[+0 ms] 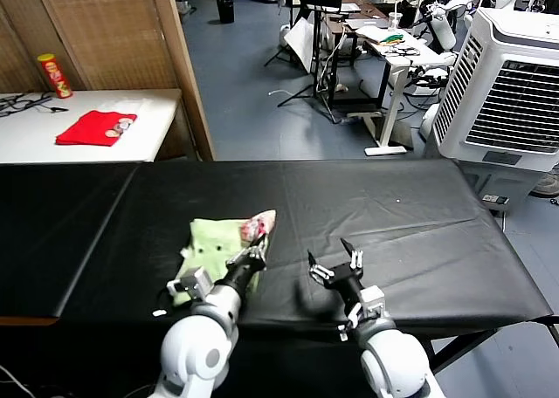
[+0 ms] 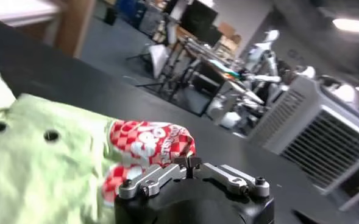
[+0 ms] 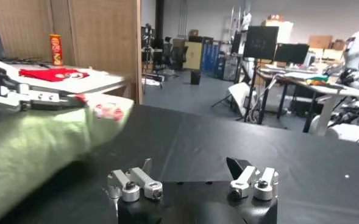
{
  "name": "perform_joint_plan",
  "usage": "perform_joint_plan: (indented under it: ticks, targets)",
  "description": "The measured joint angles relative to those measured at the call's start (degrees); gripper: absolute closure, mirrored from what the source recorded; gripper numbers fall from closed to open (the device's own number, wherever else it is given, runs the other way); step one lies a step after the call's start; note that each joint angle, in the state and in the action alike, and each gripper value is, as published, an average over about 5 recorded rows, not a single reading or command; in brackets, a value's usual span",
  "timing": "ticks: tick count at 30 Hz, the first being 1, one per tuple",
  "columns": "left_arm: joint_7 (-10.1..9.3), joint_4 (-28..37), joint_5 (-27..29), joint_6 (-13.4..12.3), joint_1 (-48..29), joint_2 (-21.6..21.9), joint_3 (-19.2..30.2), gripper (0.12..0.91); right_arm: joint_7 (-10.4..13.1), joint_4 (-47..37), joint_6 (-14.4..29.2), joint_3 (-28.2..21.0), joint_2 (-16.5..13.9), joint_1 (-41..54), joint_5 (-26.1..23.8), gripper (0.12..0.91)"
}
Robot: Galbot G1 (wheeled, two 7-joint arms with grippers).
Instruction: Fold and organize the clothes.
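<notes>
The pale green T-shirt (image 1: pixel 214 241) is held up over the black table (image 1: pixel 393 215), left of centre near the front edge. Its red-and-white graphic (image 1: pixel 256 228) is turned up at its right corner. My left gripper (image 1: pixel 255 257) is at that right edge, shut on the shirt's fabric just below the graphic (image 2: pixel 149 143). In the left wrist view the fingertips (image 2: pixel 188 162) meet against the cloth (image 2: pixel 39 164). My right gripper (image 1: pixel 334 265) is open and empty, low over the bare table to the right of the shirt. Its view (image 3: pixel 191 167) shows the shirt (image 3: pixel 33 146) to the side.
A white side table (image 1: pixel 157 123) at the back left holds a red folded cloth (image 1: pixel 94 127) and a red can (image 1: pixel 54 75). A wooden partition (image 1: pixel 113 31) stands behind it. A white air cooler (image 1: pixel 507 92) stands at the right. The table's front edge lies just below both grippers.
</notes>
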Motion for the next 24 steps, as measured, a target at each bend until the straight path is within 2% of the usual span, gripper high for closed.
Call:
perform_joint_plan:
  ticks: [3, 8, 11, 13, 16, 20, 24]
  targets:
    - [2.53, -0.1, 2.7, -0.5, 0.7, -0.2, 1.0, 0.785, -0.5, 0.0, -1.3, -0.3, -0.3, 0.3, 2.0, 0.227]
    - [6.56, -0.9, 4.6, -0.5, 1.6, -0.1, 1.5, 0.505, -2.2, -0.1, -4.8, -1.0, -1.0, 1.1, 7.1, 0.227]
    - [7.69, -1.5, 5.0, -0.6, 2.0, 0.4, 1.2, 0.344, -1.8, -0.6, -7.0, -1.6, -1.1, 1.8, 11.1, 0.227]
    - [7.75, -1.7, 5.4, -1.0, 2.2, 0.8, 0.8, 0.272, -0.7, -1.2, -8.3, -2.2, -0.7, 2.5, 13.8, 0.227]
    - [7.65, -2.2, 5.7, -1.6, 2.7, 1.5, -0.2, 0.237, 1.4, -2.5, -10.2, -3.1, 0.1, 3.7, 18.0, 0.227]
    - [7.54, -2.9, 5.2, -2.2, 3.8, 2.5, -2.0, 0.232, 4.3, -4.3, -11.9, -3.9, 1.5, 5.0, 22.3, 0.237]
    - [7.47, -3.5, 4.3, -2.9, 4.8, 3.4, -3.9, 0.232, 5.2, -5.4, -12.3, -3.8, 2.0, 5.1, 24.7, 0.337]
